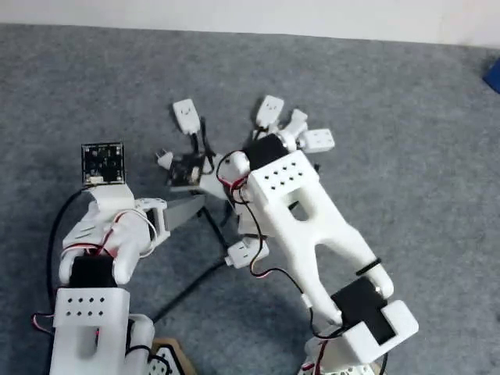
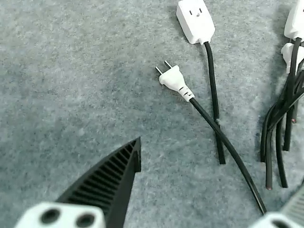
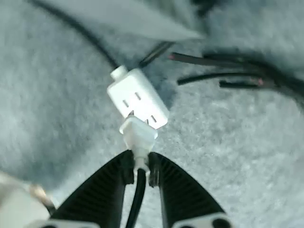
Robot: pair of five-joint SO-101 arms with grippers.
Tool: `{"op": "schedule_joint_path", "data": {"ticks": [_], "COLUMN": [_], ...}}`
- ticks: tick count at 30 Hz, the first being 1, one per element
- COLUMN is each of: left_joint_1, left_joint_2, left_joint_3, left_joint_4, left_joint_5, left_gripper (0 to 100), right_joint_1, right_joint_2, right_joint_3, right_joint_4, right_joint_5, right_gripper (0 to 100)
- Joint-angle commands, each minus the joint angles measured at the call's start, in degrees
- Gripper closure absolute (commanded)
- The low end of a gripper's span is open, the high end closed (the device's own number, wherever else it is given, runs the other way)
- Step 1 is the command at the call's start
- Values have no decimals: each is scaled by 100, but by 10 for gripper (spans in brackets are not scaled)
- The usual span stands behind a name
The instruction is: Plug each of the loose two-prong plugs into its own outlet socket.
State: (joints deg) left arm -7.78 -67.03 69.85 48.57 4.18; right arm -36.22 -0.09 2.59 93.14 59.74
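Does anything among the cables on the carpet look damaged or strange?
Yes. Several black cords stop in cut ends on the carpet, joined to nothing. One loose plug lies unplugged, its cord crossing the cord of a socket.

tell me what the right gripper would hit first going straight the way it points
The white outlet socket: the right gripper is shut on a plug whose nose seems to touch that socket's face.

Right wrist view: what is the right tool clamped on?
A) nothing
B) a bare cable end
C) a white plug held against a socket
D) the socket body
C: the right tool grips the white plug at its neck, and the plug meets the face of the outlet socket.
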Motion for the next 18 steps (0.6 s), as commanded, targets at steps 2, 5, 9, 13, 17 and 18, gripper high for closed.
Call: {"op": "schedule_joint_path", "data": {"ticks": [2,5,9,13,17,18], "left_joint_1": [-66,-66,-92,-242,-558,-567], "left_joint_2": [4,4,4,4,4,4], "left_joint_3": [-4,119,119,110,31,22], "left_joint_4": [-334,-519,-501,-510,-527,-527], "left_joint_5": [44,35,35,62,79,79], "left_gripper": [511,511,511,511,511,511], "right_joint_1": [-48,-154,-409,-611,-593,-585], "right_joint_2": [-48,-48,-48,-40,-22,-22], "right_joint_3": [-259,-268,-268,-514,-910,-954], "right_joint_4": [418,435,409,312,286,286], "right_joint_5": [1662,2084,2558,2875,3156,3270], "right_gripper": [990,990,990,990,990,990]}}
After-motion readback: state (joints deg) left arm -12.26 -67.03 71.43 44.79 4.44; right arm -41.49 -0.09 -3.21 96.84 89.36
